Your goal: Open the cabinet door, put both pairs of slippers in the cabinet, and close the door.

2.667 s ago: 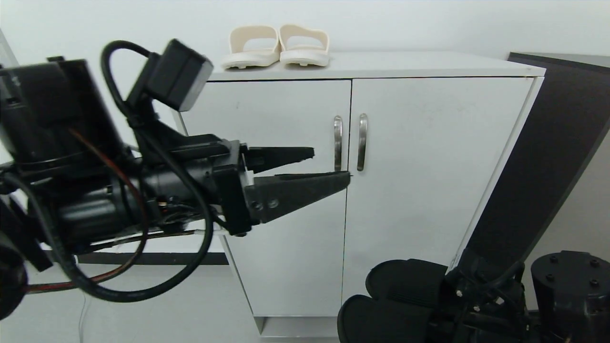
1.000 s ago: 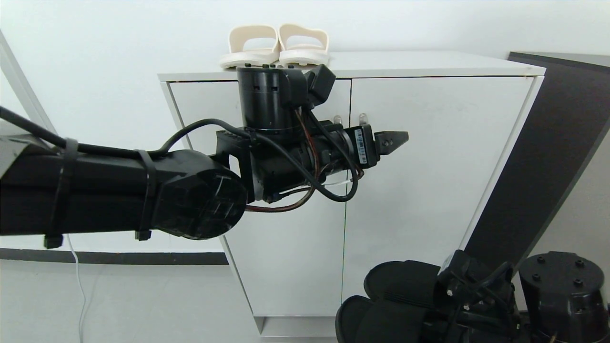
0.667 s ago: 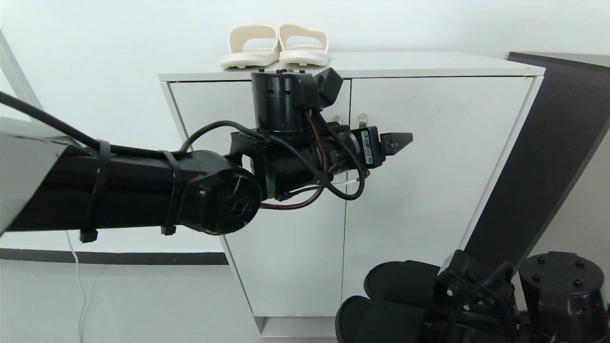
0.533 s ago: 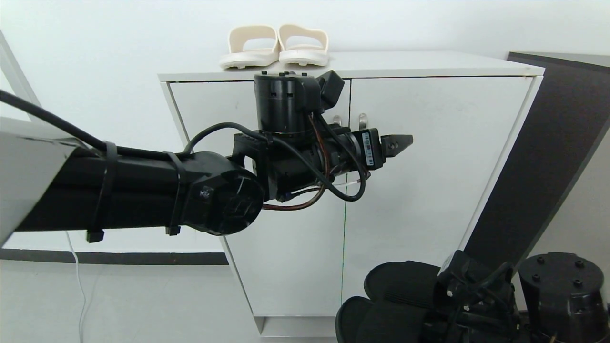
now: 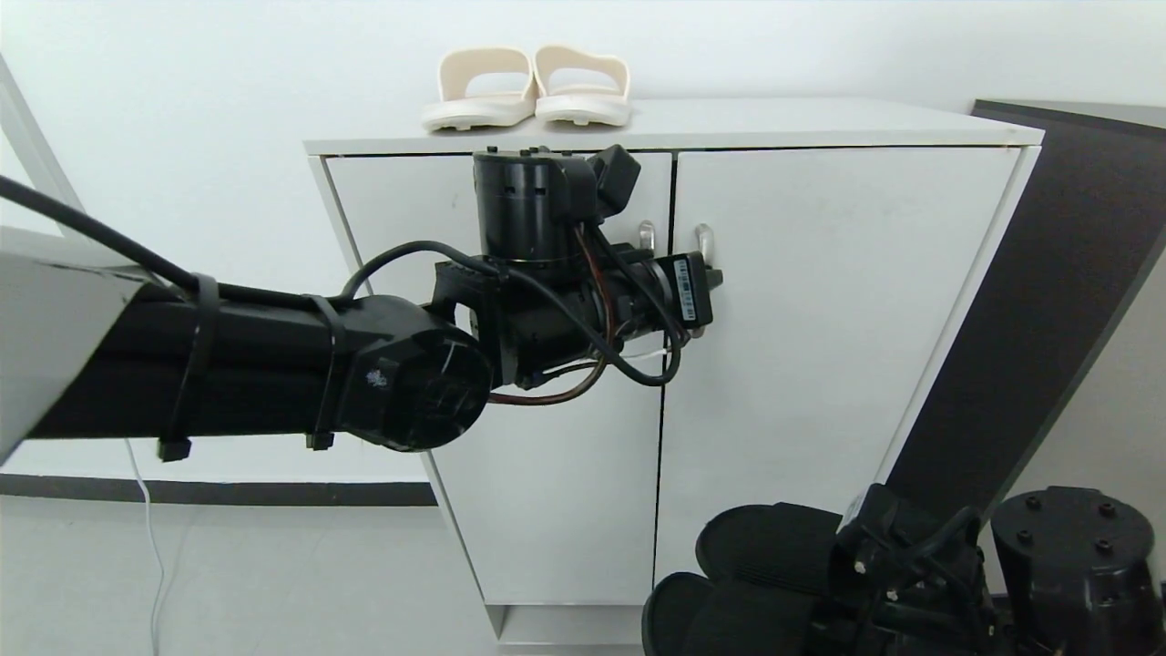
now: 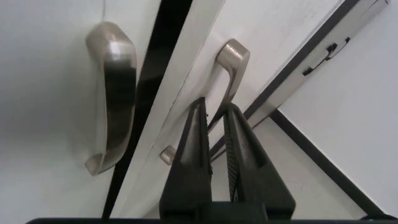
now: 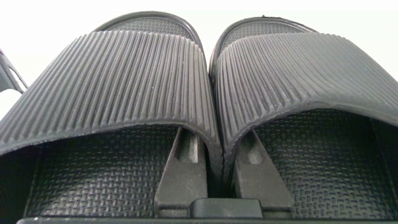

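Facing a white cabinet [image 5: 820, 319] with two doors, carrying cream slippers [image 5: 526, 87] side by side on top. Pinching the right door's silver handle [image 6: 233, 59] in the left end effector [image 6: 215, 109], fingers nearly together. Showing, from the left wrist, that door's edge standing out past a dark gap beside the other handle [image 6: 115, 93]. Clamping ribbed black slippers [image 7: 124, 81] by their touching inner sides in the right end effector [image 7: 219, 168], low by the cabinet's foot.
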Controlling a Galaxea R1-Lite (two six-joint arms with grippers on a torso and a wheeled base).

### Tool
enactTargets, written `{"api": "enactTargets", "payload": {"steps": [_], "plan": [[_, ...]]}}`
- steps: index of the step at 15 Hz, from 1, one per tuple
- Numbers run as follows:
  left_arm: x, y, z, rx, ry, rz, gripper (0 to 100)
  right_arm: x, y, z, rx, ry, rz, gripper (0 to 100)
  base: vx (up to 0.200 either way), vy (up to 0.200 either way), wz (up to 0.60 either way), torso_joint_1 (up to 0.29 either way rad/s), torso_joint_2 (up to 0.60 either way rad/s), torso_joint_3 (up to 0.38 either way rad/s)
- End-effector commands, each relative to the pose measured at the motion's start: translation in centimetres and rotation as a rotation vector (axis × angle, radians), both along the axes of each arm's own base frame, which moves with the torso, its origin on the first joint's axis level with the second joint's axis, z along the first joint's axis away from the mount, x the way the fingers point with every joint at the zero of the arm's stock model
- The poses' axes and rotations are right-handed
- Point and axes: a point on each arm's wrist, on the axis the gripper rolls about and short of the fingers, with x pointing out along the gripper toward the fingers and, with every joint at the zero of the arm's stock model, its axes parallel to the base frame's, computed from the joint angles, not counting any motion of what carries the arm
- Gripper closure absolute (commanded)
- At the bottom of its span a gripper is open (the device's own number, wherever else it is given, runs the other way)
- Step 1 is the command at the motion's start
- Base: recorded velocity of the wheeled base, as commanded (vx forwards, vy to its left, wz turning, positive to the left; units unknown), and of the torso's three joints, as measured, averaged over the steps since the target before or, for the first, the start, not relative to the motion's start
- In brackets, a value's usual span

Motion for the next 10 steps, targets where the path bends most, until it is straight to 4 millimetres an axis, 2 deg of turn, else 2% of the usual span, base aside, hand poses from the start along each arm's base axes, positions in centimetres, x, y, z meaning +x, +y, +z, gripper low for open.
{"api": "enactTargets", "payload": {"steps": [1,7,10], "plan": [[-1.0,0.8,0.1,0.005,0.009,-0.001,100,-0.4,-0.1,-0.1,-0.003,0.005,0.016,100,0.000,0.000,0.00,0.000,0.00,0.000],[-4.3,2.7,-0.5,0.007,-0.017,-0.028,100,-2.8,-0.5,-0.2,0.027,0.036,0.167,100,0.000,0.000,0.00,0.000,0.00,0.000],[-6.9,4.1,-0.9,0.005,-0.021,-0.050,100,-3.6,-1.1,-0.1,0.051,0.045,0.219,100,0.000,0.000,0.00,0.000,0.00,0.000]]}}
